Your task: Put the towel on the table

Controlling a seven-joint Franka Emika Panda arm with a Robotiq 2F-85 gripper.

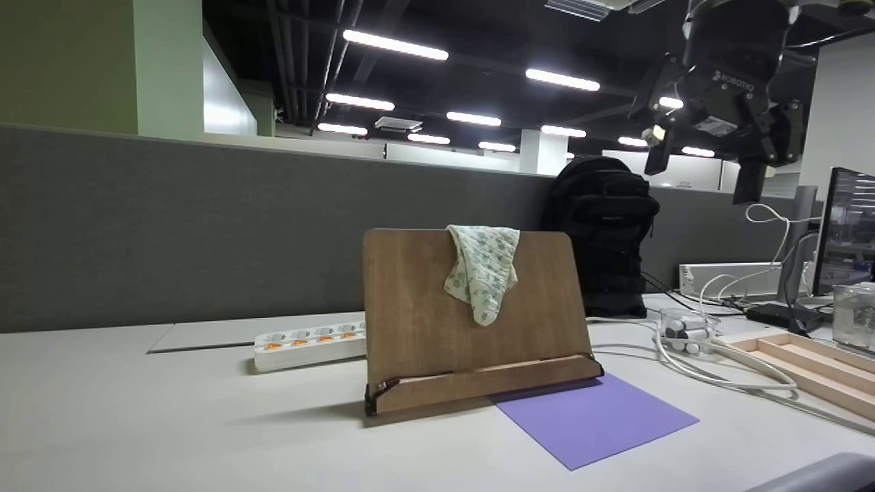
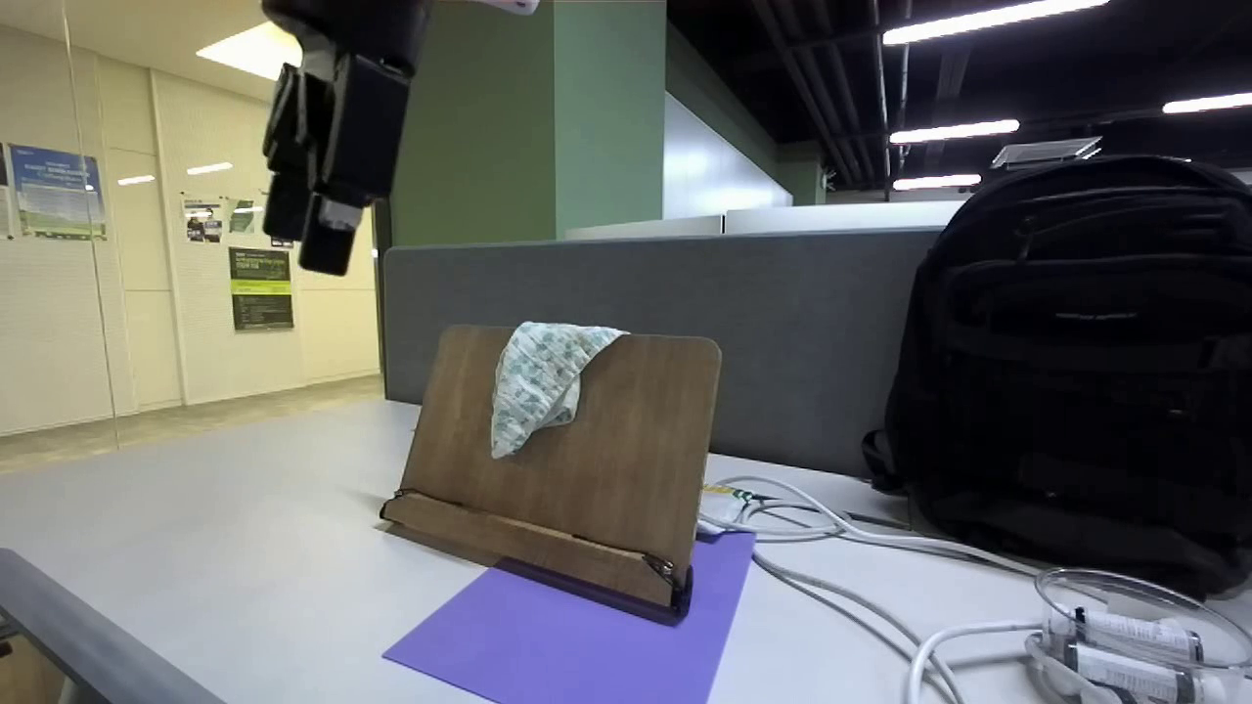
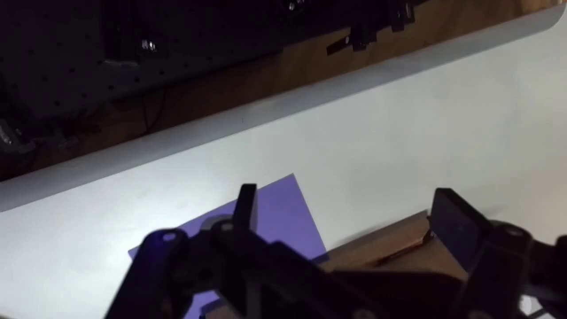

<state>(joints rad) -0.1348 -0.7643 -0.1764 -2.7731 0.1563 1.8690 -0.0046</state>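
The towel [image 1: 484, 270], pale with a green pattern, hangs over the top edge of an upright, tilted wooden stand [image 1: 417, 307]. The towel also shows in an exterior view [image 2: 543, 381] and is not visible in the wrist view. The stand is on the white table [image 1: 171, 424], partly over a purple sheet [image 1: 601, 420]. My gripper [image 1: 703, 174] is open and empty, high above the table and apart from the towel. It also shows in an exterior view [image 2: 305, 235]. In the wrist view the spread fingers [image 3: 346, 190] frame the table [image 3: 376, 133] and the stand's lower ledge [image 3: 385, 241].
A black backpack [image 1: 601, 232] stands behind the stand by a grey partition [image 1: 205, 232]. A white power strip [image 1: 307, 348] lies beside the stand. White cables [image 2: 831, 528], a clear dish with small bottles [image 2: 1135, 636], a wooden tray [image 1: 813, 369] and a monitor [image 1: 847, 232] are nearby.
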